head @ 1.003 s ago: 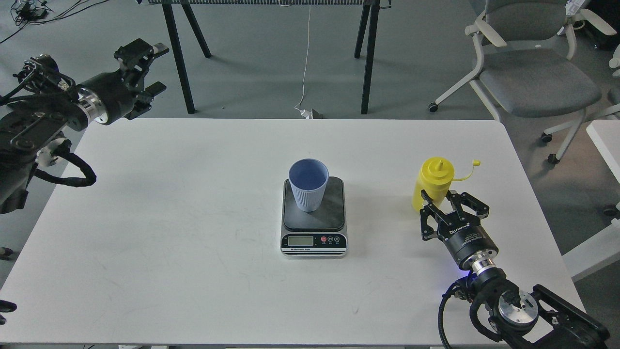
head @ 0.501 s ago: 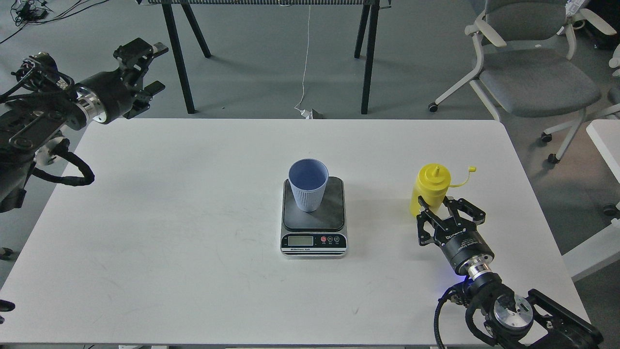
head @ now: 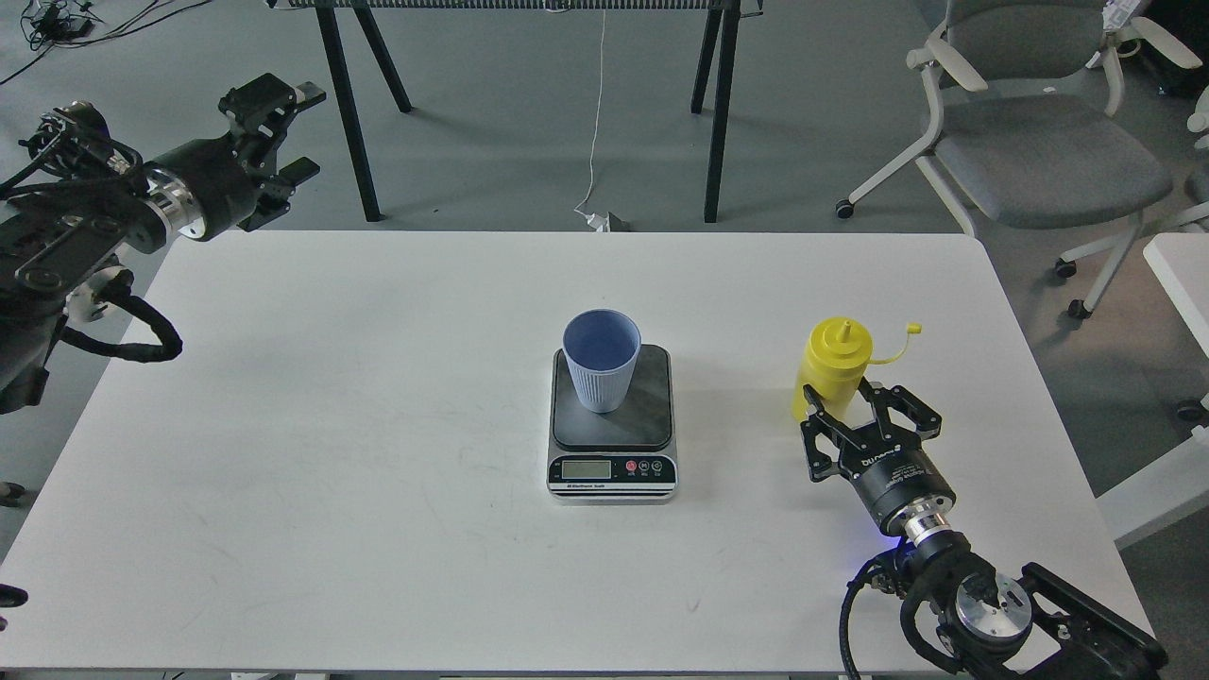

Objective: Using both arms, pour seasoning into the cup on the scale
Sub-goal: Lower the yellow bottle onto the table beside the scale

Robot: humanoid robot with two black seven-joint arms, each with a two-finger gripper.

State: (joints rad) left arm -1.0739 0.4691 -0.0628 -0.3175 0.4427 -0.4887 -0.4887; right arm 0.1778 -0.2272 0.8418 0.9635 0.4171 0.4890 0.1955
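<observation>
The yellow seasoning bottle (head: 833,359) stands upright on the table's right side, its small cap (head: 912,329) hanging on its tether to the right. My right gripper (head: 842,404) has its fingers open around the bottle's lower body from the near side. The light blue ribbed cup (head: 601,364) stands upright and looks empty on the dark platform of the scale (head: 652,416) at the table's middle, well over a hand's width left of the bottle. My left gripper (head: 276,132) is open and empty, held in the air off the table's far left corner.
The white table (head: 378,453) bears only the scale, cup and bottle. Black trestle legs (head: 718,113) stand behind the table. A grey office chair (head: 1030,142) is at the back right. A white surface edge (head: 1181,274) lies to the right.
My right gripper and the yellow bottle have shifted together a little to the left, toward the scale. The left arm has barely moved.
</observation>
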